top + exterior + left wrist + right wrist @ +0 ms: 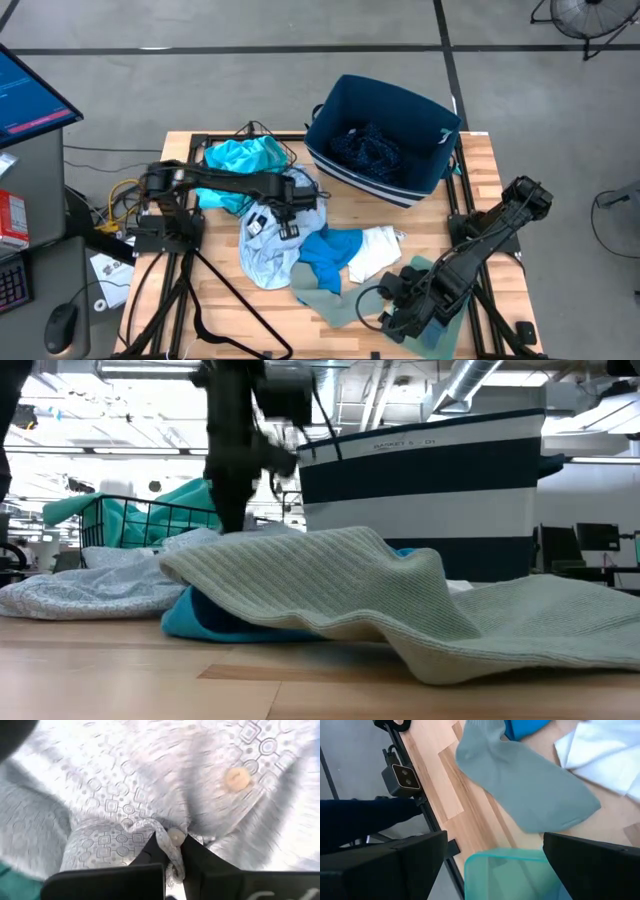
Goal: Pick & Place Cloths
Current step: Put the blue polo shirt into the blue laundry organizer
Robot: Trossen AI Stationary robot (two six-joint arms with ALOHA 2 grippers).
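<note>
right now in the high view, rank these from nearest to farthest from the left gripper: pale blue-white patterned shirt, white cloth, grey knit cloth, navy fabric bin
1. Pale blue-white patterned shirt: pinched in the shut left gripper, mid-table.
2. White cloth: toward the right arm's side of it.
3. Navy fabric bin and grey knit cloth: too close to call; bin at the far right, grey cloth at the near edge.

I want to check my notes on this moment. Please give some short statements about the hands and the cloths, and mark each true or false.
1. The left hand is shut on the pale patterned shirt. True.
2. The right hand holds the grey sock. False: it is open and holds nothing.
3. A dark patterned cloth lies in the navy bin. True.
4. The white cloth is in the bin. False: it lies on the table.
</note>
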